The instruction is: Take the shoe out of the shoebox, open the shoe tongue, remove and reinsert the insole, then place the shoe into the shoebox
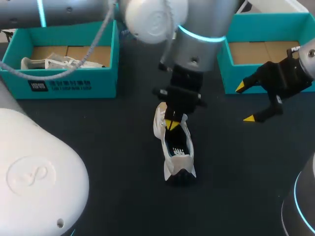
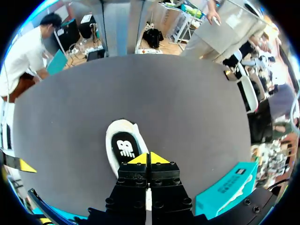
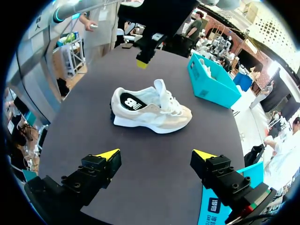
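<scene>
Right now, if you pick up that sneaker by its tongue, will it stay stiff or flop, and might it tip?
The shoe looks soft-sided, so its tongue likely flops. Its wide flat sole rests on the table, so a push should slide it, not tip it. Its slim, fabric build suggests it is light.

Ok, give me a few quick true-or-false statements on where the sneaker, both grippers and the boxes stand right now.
1. The beige and white sneaker stands on the dark table, outside both boxes. True.
2. The right gripper is shut on the sneaker. False: its fingers are open, off to the side of it.
3. The left gripper is above the sneaker, fingers closed together. True.
4. The teal cardboard box on the robot's left is empty. False: a white shoe lies in it.
</scene>
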Controlling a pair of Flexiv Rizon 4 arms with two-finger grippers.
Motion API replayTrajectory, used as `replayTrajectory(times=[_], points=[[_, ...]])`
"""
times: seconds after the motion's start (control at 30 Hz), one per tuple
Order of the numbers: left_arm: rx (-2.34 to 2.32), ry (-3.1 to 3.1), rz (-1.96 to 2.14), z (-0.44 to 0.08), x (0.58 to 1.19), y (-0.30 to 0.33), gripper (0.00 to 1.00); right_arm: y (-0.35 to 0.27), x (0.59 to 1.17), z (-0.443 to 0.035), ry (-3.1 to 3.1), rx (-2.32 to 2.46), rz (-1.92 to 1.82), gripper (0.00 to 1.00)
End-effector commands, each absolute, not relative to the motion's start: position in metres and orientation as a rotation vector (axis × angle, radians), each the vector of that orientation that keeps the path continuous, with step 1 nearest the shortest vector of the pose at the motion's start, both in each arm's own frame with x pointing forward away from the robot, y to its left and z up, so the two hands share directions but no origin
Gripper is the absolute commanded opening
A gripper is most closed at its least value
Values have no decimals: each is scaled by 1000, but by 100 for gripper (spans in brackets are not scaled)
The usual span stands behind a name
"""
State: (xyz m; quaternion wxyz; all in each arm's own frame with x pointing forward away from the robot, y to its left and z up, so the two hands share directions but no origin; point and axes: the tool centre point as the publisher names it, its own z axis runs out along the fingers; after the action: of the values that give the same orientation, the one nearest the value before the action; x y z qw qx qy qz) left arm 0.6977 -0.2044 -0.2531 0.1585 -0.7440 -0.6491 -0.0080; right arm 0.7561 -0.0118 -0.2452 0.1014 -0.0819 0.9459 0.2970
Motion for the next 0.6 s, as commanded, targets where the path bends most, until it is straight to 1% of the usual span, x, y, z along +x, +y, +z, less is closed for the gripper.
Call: replayTrajectory(times=[0.03,0.23,0.6], points=[[-2093,-1920,71,-267,692,-203,0,-12,756,-246,2794,-242,876,100],[-2079,-1852,151,-278,687,-200,0,-12,756,-246,2794,-242,876,100],[-2079,-1852,151,-278,687,-200,0,-12,756,-246,2794,-242,876,100]])
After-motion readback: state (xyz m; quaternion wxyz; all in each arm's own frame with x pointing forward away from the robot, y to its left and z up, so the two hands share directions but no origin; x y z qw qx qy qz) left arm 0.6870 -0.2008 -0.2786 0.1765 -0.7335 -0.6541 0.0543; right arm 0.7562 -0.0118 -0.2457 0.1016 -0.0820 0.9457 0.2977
